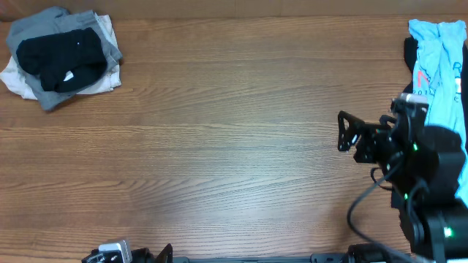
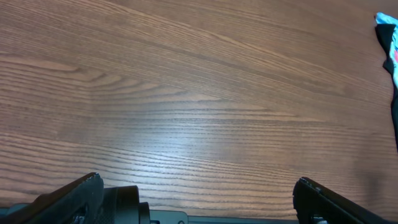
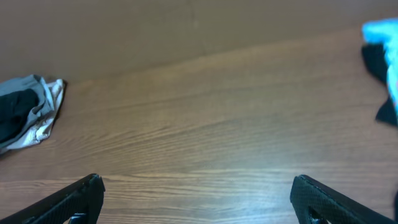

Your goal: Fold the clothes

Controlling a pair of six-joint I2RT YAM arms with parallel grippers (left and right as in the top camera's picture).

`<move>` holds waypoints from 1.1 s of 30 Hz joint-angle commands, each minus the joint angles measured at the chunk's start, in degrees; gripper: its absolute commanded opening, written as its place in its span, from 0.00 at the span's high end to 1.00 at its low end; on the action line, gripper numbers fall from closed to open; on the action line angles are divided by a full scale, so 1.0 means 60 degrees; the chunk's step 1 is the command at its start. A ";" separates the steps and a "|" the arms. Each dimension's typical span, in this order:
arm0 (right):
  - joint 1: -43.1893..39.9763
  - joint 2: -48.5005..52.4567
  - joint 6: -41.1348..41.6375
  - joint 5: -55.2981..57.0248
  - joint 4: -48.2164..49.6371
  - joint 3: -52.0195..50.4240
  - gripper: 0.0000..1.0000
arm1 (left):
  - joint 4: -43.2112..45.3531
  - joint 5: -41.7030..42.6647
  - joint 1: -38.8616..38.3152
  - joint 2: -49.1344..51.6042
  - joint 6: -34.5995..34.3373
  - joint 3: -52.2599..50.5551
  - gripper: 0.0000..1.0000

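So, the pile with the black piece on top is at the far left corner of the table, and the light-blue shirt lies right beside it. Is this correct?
Not quite. The pile with the black piece on top is at the far left corner of the table, but the light-blue shirt lies at the far right edge, not beside it. The overhead view shows this.
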 commanded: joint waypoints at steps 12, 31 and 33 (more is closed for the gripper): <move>-0.0109 -0.4470 -0.0892 -0.0204 0.3129 -0.4761 0.00 | 0.0011 -0.0062 -0.0051 -0.0062 -0.0127 -0.0047 0.00; -0.0648 -0.6827 -0.1894 -0.0856 0.7034 -0.8681 0.00 | 0.0015 -0.0062 -0.0051 -0.0062 -0.0127 -0.0047 0.00; -0.0841 -0.7078 -0.1894 -0.0885 0.7158 -0.8816 0.00 | 0.0015 -0.0066 -0.0051 -0.0062 -0.0127 -0.0047 0.00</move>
